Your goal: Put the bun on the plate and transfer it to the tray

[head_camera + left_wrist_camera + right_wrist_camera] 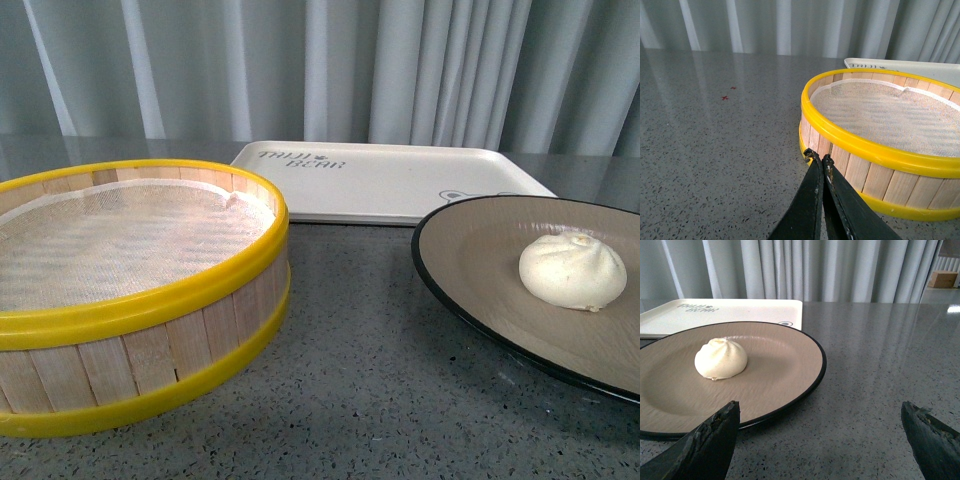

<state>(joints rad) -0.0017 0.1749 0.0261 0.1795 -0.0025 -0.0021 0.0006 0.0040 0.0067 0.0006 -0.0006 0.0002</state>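
The cream-white bun (pixel 572 270) sits on the beige plate (pixel 480 250) with the black rim, at the right of the table. The white tray (pixel 380 180) lies behind it, empty. In the right wrist view the bun (pixel 721 359) rests on the plate (pixel 785 360) and the tray (pixel 740 312) lies beyond. My right gripper (pixel 820 412) is open, low over the table beside the plate's rim, with one finger in front of the rim. My left gripper (pixel 819 157) is shut and empty, its tips close to the steamer basket's side. Neither arm shows in the front view.
A round wooden steamer basket (pixel 130 290) with yellow rims and a white mesh liner stands at the left, empty; it also shows in the left wrist view (pixel 880 145). The table is grey speckled stone (pixel 360 380). A grey curtain hangs behind.
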